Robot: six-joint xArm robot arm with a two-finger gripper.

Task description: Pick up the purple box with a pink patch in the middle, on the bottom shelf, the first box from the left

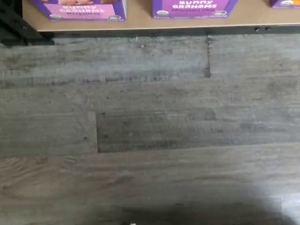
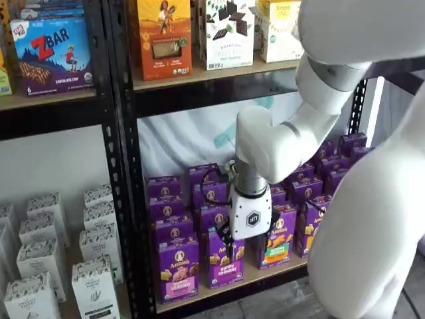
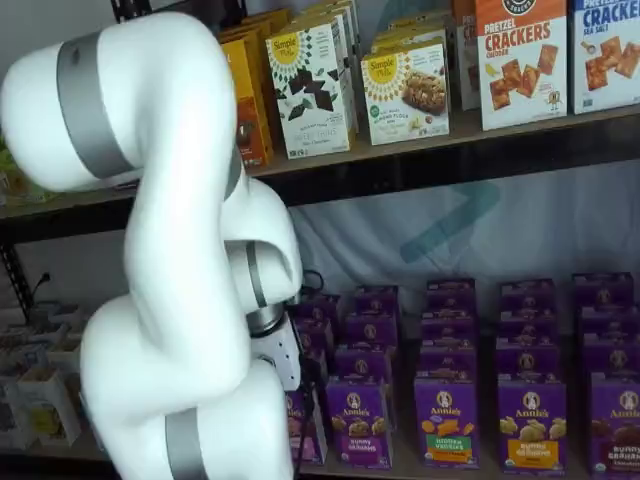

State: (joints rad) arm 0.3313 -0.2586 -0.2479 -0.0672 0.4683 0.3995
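While the white gripper [image 2: 247, 244] hangs before the shelf, claw width impossible to tell, upright purple carton with pink band [image 2: 178, 269] unheld on tan bottom shelf board [image 2: 265, 274]

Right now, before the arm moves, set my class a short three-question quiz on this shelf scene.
1. True or false: the gripper is shut on the purple box.
2. Which colour is the label band low on the front of the purple box? A pink, B green, C blue.
3. Fill in: the purple box stands upright on the ___ shelf.

Key: 1 false, the gripper is open and holds nothing; 2 A; 3 bottom.
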